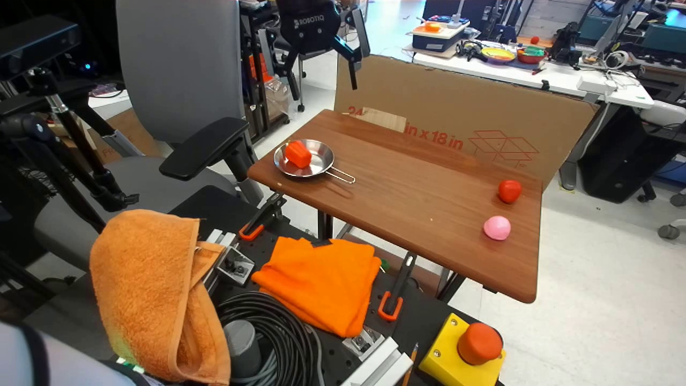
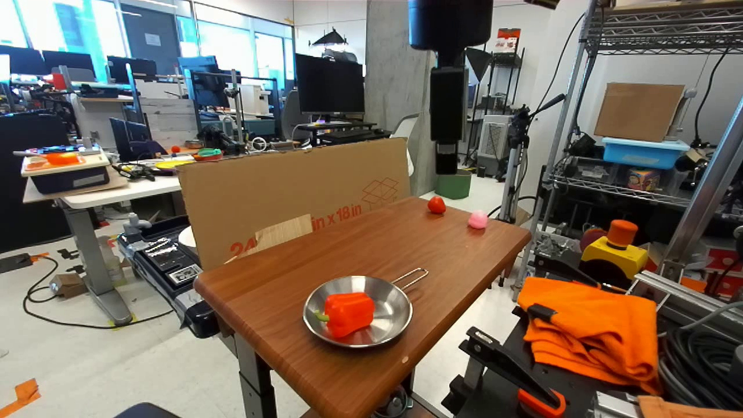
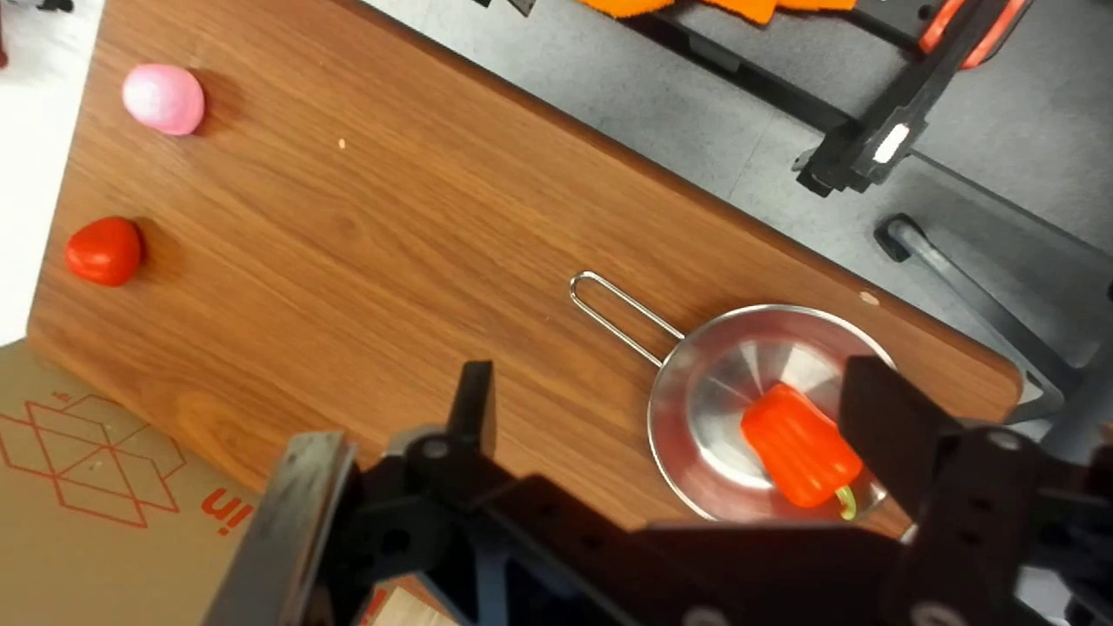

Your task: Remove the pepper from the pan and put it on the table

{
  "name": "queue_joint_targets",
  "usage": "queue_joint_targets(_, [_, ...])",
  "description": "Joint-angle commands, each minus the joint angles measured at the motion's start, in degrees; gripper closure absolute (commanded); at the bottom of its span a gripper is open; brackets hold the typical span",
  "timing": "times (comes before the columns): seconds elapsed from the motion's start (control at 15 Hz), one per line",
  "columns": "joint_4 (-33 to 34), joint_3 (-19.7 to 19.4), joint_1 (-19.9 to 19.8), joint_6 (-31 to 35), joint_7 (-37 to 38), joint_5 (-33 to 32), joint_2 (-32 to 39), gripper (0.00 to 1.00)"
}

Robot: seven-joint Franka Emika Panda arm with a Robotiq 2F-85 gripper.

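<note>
Pepper [image 2: 349,314] is in the pan [image 2: 393,315], on its side, green stem pointing away from the handle [image 3: 637,305]. Pan sits on the table [image 1: 418,193] close to one short end and to the long edge facing the black bench [image 1: 418,321]; narrow strip of wood outside the rim there. Handle runs roughly along that edge toward the far end. Long run of wood shows from handle to far end, where a red rounded item [image 1: 509,191] and a pink ball [image 1: 497,228] sit near the edge, apart from each other. Cardboard wall [image 1: 455,102] along the opposite long side; floor shows between table and bench.

Gripper [image 1: 325,90] hangs well above the tabletop, jaws wide apart. In wrist view one finger [image 3: 891,426] blocks part of the pan's rim.

Writing: "ROBOTIQ" on gripper body. Cardboard print, red: "24", then "in x 18 in", plus box line drawing; pale patch [image 1: 383,119] between "24" and "in". Wrist view catches "in" and the drawing. Background lettering too small to read.
</note>
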Motion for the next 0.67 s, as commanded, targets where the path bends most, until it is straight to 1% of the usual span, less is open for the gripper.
queue_joint_targets(0.0, [1.5,0.8,-0.2,-6.1,7.3,-3.0,0.2,0.00])
queue_joint_targets(0.13, [2.0,0.7,0.0,-8.4,8.7,-2.1,0.6,0.00])
queue_joint_targets(0.33, [2.1,0.2,0.0,-9.8,7.9,-0.3,0.9,0.00])
queue_joint_targets(0.4, [1.9,0.1,0.1,-9.3,7.0,0.2,0.8,0.00])
queue_joint_targets(0.47, [0.9,-0.3,0.2,-6.5,4.3,0.9,0.2,0.00])
queue_joint_targets(0.6, [-0.7,-0.3,0.2,-2.2,1.3,-0.5,-0.8,0.00])
